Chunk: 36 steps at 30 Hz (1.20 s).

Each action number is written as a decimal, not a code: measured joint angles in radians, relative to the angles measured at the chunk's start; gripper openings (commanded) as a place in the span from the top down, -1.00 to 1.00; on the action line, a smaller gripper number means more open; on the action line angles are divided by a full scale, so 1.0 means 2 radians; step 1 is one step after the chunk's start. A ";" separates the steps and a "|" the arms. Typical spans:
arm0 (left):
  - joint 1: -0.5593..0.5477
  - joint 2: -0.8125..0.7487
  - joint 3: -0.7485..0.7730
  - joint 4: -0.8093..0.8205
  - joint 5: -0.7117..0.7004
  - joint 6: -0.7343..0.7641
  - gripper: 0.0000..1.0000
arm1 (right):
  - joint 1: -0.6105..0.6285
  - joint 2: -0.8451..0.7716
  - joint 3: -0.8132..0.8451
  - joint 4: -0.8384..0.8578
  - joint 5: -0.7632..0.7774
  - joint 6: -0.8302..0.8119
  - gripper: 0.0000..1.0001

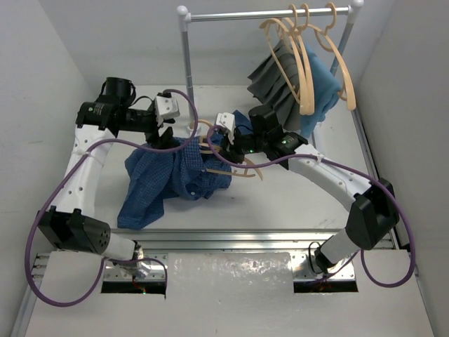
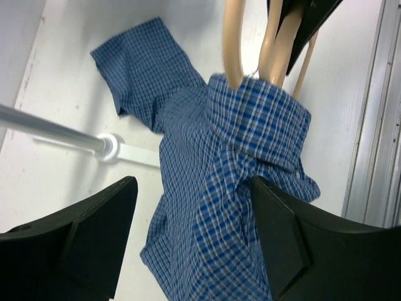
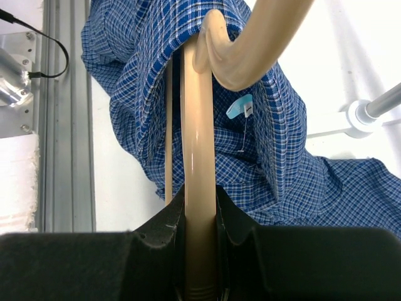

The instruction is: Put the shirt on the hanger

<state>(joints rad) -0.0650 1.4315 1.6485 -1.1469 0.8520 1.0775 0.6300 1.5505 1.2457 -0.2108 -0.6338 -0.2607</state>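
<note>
The blue checked shirt (image 1: 172, 175) lies bunched at the table's middle left, its collar end lifted. The tan wooden hanger (image 1: 242, 167) pokes into that collar. My right gripper (image 1: 223, 144) is shut on one hanger arm (image 3: 199, 157), which runs up into the shirt's neck opening (image 3: 294, 163); the gripper (image 3: 200, 251) sits at the bottom of its wrist view. My left gripper (image 1: 166, 137) hovers over the shirt's upper edge. In the left wrist view its jaws stand wide apart (image 2: 194, 251), with the shirt (image 2: 238, 157) hanging between them and brushing the right finger (image 2: 294, 244). The hanger (image 2: 233, 37) enters the collar from the right.
A clothes rack (image 1: 186, 63) stands at the back with three more tan hangers (image 1: 305, 63), a dark grey cloth (image 1: 275, 77) and a teal cloth (image 1: 324, 77). Its white foot (image 2: 109, 147) lies beside the shirt. An aluminium rail (image 1: 231, 239) runs along the front.
</note>
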 measured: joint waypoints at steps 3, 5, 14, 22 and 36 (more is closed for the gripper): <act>-0.009 -0.006 -0.019 0.020 0.003 -0.007 -0.38 | 0.000 0.000 0.000 0.001 -0.004 0.005 1.00; -0.014 -0.010 -0.043 0.025 0.002 -0.010 -0.23 | 0.000 -0.001 0.000 0.006 -0.007 0.009 1.00; -0.033 -0.009 -0.079 0.034 0.013 -0.006 0.98 | 0.001 0.002 0.019 0.007 -0.008 0.002 1.00; -0.025 -0.008 -0.078 0.024 0.023 -0.011 0.62 | -0.006 0.035 0.060 -0.014 -0.032 -0.029 1.00; -0.022 -0.006 -0.092 0.027 0.031 -0.025 0.49 | -0.004 0.053 0.072 -0.018 -0.050 -0.027 1.00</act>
<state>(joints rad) -0.1089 1.4189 1.4639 -1.0920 0.9142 1.0267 0.6224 1.6562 1.3895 -0.2470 -0.7341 -0.3138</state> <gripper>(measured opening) 0.206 0.177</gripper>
